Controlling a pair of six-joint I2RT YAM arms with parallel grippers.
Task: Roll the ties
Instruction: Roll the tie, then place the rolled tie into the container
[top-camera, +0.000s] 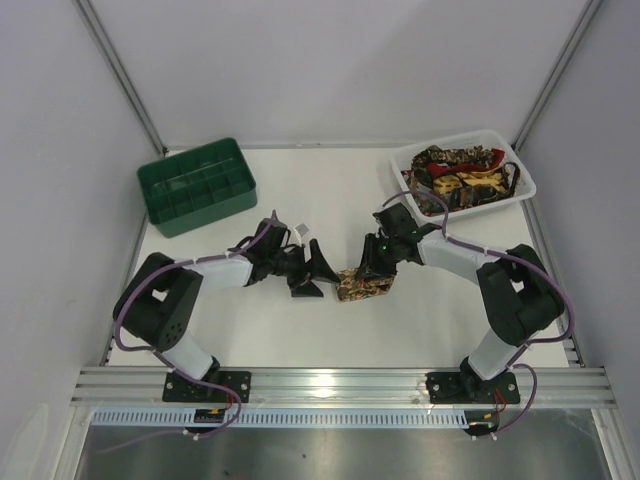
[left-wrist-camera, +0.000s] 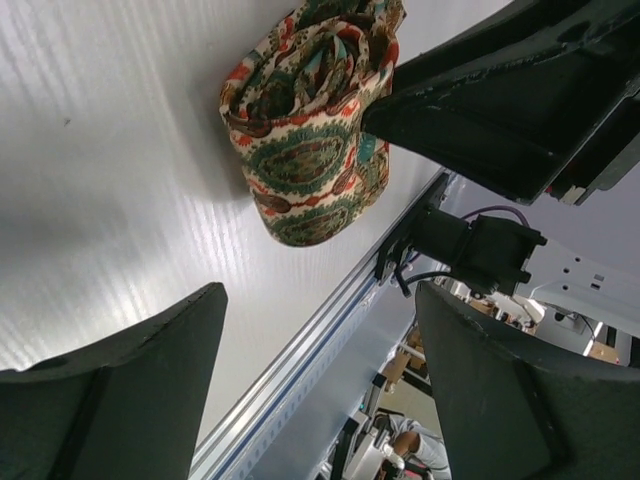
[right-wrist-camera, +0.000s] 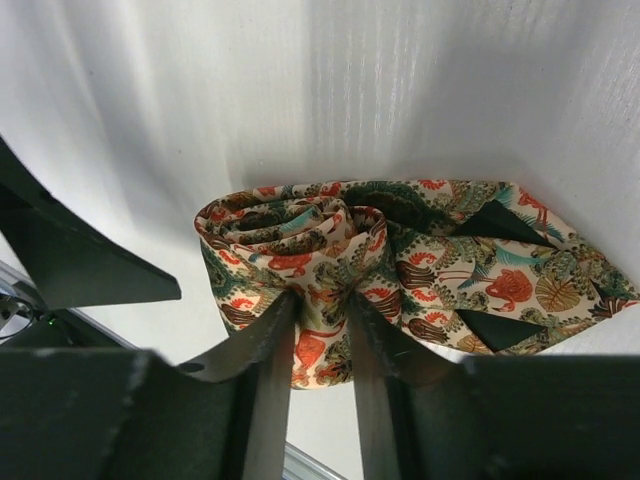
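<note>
A white table filled the enclosure, shut in by pale walls at the back and sides. At its far left stood a green crate, split by partitions into what looked like two rows of cells. A white plastic tray sat at the far right, well apart from the crate. An aluminium rail ran along the near edge.

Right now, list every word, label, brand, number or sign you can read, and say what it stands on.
No readable text in any view.
Tie: printed pattern only, no letters.
Crate and tray: no markings show.
White part on the left arm: too small to tell whether it bears text.
</note>
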